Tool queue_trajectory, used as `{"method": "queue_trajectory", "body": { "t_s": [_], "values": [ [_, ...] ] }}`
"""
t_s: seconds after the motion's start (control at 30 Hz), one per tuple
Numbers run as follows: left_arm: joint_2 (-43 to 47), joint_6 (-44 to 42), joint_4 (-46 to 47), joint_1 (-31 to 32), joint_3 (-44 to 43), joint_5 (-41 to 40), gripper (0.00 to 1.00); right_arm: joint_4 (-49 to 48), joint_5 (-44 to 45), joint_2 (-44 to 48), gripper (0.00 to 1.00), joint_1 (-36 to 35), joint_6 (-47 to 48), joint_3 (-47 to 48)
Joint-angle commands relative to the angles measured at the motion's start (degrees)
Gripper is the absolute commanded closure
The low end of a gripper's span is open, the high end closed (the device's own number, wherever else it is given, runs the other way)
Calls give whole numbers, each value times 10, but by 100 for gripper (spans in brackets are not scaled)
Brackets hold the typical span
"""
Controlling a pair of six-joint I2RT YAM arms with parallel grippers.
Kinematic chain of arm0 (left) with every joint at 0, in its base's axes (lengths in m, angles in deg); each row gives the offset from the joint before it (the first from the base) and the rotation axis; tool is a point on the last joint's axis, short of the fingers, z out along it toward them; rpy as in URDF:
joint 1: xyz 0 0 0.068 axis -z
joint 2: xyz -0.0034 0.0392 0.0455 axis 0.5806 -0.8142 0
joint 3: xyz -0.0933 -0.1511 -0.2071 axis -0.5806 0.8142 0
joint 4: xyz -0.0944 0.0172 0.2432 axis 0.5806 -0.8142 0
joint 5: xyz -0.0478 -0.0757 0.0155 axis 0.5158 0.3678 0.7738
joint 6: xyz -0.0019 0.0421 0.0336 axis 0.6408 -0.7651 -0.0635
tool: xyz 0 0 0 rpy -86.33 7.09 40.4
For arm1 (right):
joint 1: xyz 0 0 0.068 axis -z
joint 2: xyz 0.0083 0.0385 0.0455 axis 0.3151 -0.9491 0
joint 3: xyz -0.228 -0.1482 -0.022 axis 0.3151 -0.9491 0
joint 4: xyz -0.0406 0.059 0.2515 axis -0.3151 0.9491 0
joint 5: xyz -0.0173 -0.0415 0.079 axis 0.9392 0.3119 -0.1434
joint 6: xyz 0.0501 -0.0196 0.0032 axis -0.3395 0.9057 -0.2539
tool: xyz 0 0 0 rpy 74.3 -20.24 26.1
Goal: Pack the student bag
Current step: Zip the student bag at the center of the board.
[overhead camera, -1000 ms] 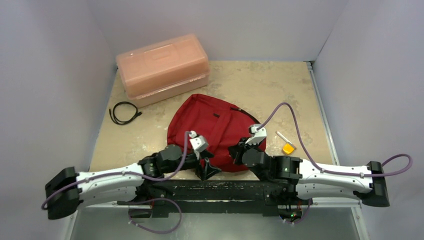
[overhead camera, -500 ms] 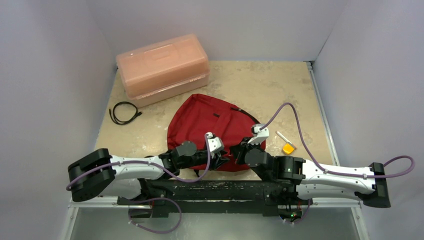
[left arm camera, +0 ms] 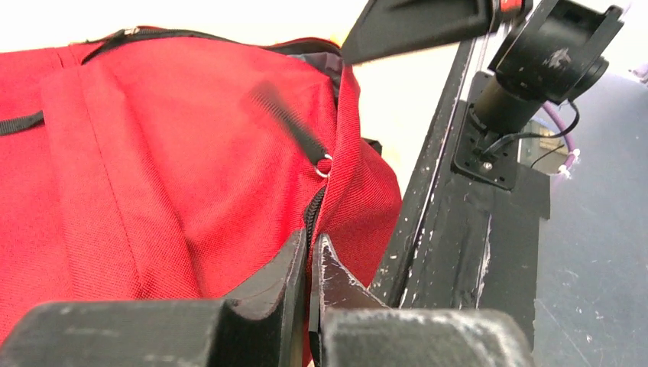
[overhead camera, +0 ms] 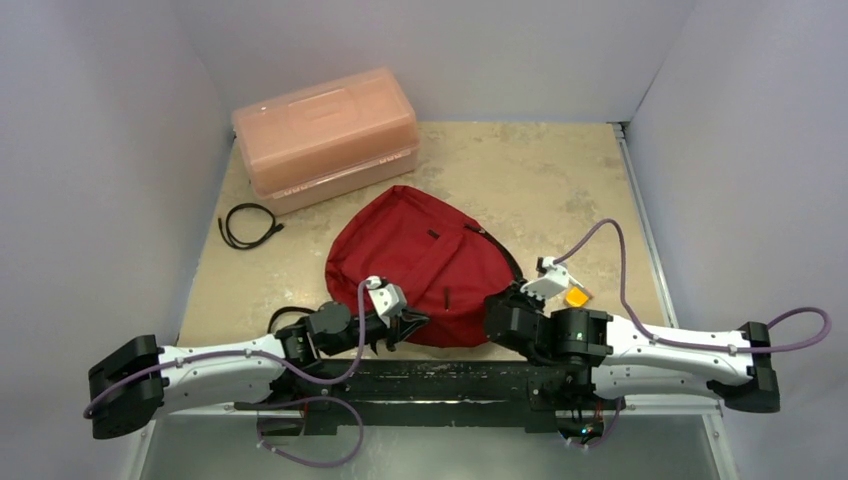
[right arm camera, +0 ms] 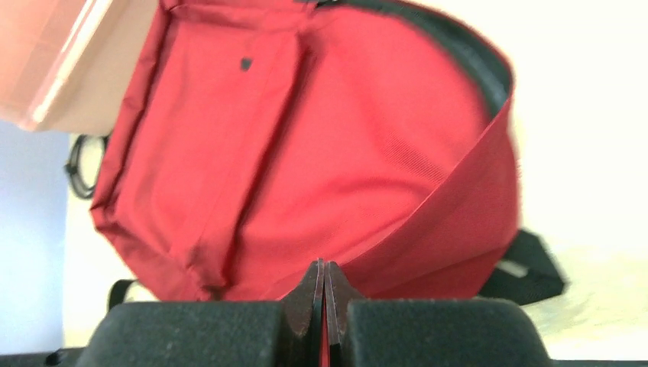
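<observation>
The left gripper is pinching its fingers together on the near edge of the dark red soft fabric backpack, right on the black zipper line, with a metal ring of the zipper pull just beyond its tips. The right gripper is likewise clamping shut on a fold of the backpack's red cloth, at the bag's near right edge. The backpack is lying flat between and beyond the two grippers, its black strap trailing out to the right gripper's right.

Everything is resting on a beige mottled tabletop, and pale grey-lilac walls are closing it in on three sides. Far beyond the left gripper and to its left, a translucent orange-pink plastic box is sitting against the back wall. A black coiled cable is lying nearer, also left of that gripper. A small orange-yellow block is showing just right of the right gripper's wrist. A scuffed black rail is running on the near side of both grippers.
</observation>
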Motion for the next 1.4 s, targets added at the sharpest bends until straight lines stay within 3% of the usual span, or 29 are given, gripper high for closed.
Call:
{"method": "queue_trajectory", "body": {
  "t_s": [0.0,0.17,0.23,0.3,0.37,0.47,0.57,0.6,0.67,0.77,0.83,0.93,1.0,1.1,1.23,1.3,1.37],
  "values": [
    [6,17,-18,-4,10,10,100,100,105,22,100,13,-5,2],
    [38,52,9,-4,67,-12,100,285,128,-26,100,28,-150,51],
    [55,52,-8,-4,67,-12,100,174,116,-28,100,28,17,58],
    [58,47,1,-4,64,11,100,-4,50,-11,100,29,223,52],
    [44,34,-2,-4,49,37,100,-122,-41,15,99,29,326,52],
    [-2,27,-1,-4,28,62,100,-213,-170,26,69,43,389,39],
    [-64,51,41,-4,31,63,100,-262,-264,-24,67,64,394,36],
    [-82,64,57,-4,34,59,100,-272,-288,-48,50,70,431,37],
    [-101,93,83,-4,45,60,92,-286,-335,-101,48,83,437,38],
    [-90,156,79,-4,61,50,67,-339,-407,-143,48,86,437,14],
    [-61,196,28,-4,53,33,52,-382,-474,-166,48,86,437,-2],
    [4,242,-45,-4,48,20,44,-407,-529,-213,48,79,437,-21],
    [67,265,-119,-4,44,-8,44,-412,-529,-234,48,71,437,-33],
    [171,324,-340,-5,3,-141,49,-439,-535,-238,48,69,437,-64],
    [248,516,-617,-6,-50,-306,54,-484,-543,-247,48,66,437,-98],
    [251,628,-704,-7,-68,-326,54,-497,-548,-264,48,65,437,-104],
    [244,678,-753,-7,-82,-326,54,-500,-549,-269,48,64,437,-105]
  ]
}}
